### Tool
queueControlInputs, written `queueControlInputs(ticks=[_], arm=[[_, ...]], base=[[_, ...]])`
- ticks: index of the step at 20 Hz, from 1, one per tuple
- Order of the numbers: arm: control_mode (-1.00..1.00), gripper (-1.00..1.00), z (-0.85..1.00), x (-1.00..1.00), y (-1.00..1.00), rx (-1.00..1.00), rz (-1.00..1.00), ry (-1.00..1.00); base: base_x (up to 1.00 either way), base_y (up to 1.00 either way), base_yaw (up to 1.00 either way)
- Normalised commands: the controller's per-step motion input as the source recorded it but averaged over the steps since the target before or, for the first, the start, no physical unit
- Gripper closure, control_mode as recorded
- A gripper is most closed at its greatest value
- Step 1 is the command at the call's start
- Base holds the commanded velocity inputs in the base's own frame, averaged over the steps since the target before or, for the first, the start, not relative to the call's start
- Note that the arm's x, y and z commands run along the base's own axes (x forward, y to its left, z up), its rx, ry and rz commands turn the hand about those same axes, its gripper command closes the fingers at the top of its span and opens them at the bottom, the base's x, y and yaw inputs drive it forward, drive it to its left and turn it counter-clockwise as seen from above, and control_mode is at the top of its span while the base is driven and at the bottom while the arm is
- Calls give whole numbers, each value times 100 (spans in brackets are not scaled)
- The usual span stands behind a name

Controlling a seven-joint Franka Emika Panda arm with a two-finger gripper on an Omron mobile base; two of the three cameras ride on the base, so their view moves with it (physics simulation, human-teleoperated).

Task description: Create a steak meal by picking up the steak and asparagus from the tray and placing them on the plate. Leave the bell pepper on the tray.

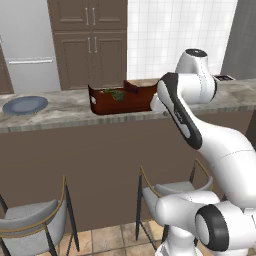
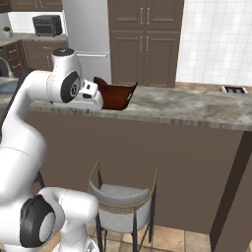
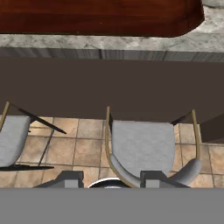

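The dark reddish-brown tray (image 1: 122,102) sits on the counter, near its front edge. Green stalks of the asparagus (image 1: 113,93) poke above its near wall. The steak sticks up above it too; the bell pepper is hidden behind that wall. Far to the left on the counter lies the blue-grey plate (image 1: 25,105), with nothing on it. My gripper (image 3: 112,180) hangs just in front of the tray's right end, over the counter's front edge, pointing down at the floor. Its fingertips (image 3: 72,179) stand wide apart with nothing between them. In the hand view the tray's (image 3: 100,17) outer wall runs along the top.
The marble counter (image 1: 60,117) fronts a brown panel. Two grey stools (image 1: 30,220) stand below it, one (image 3: 142,146) right under my hand. Cabinets and a fridge (image 1: 30,45) line the back wall. A toaster (image 2: 234,89) sits at the far right.
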Motion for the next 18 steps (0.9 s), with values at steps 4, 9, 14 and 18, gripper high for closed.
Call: queueControlInputs(ticks=[4, 9, 14, 18], arm=[[-100, -100, -3, -23, 0, 0, 0, 0], [-100, -100, -11, -52, 0, 0, 0, 0], [-100, -100, -10, -40, 0, 0, 0, 0], [-100, -100, -10, -19, 0, 0, 0, 0]], base=[[0, 0, 0], [0, 0, 0], [0, 0, 0], [0, 0, 0]])
